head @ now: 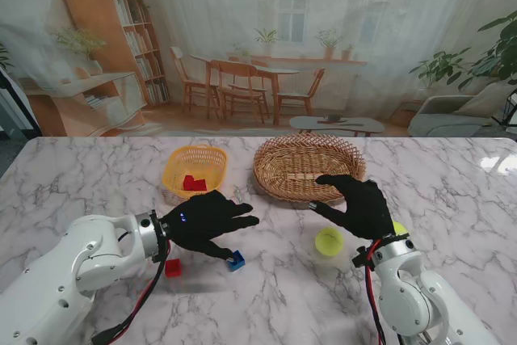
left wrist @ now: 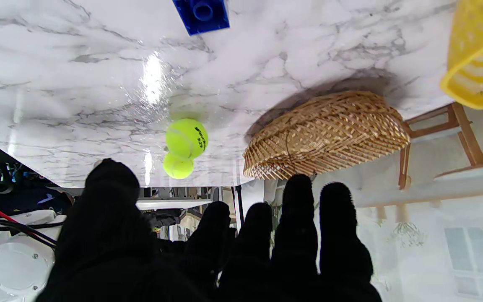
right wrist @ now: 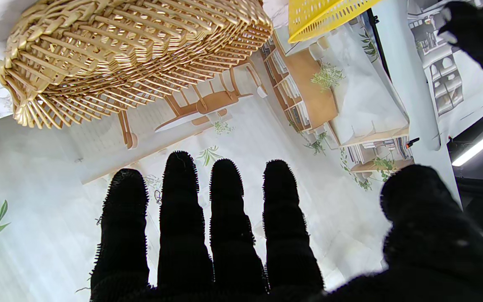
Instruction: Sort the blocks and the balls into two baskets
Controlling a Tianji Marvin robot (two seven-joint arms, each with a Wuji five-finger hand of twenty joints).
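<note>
Red block (head: 173,267): loose on the surface at 7 o'clock from the left hand, just beside the forearm.
Left hand (head: 206,222): fingers spread, holding nothing, poised over the blue block, thumb tip seemingly at its edge.
Yellow basket (head: 194,169): at 12 o'clock from the left hand, already holding red blocks (head: 193,183).
Blue block (head: 235,261): on the surface at 5 o'clock from the left hand; likely the step in hand.
Doing it well: lower straight down, pinch the block's flat sides between thumb and forefinger, lift clear, then carry toward 12 o'clock above the yellow rim before letting go.
Wicker basket (head: 307,169): at 1 o'clock from the left hand; no ball visible inside.
Tennis balls (head: 329,241): two, one at 7 o'clock from the right hand, a second (head: 398,228) mostly hidden behind the wrist.
Right hand (head: 355,204): fingers extended and apart, empty, hovering at the wicker basket's near rim.
Caution: round balls roll if nudged.
</note>
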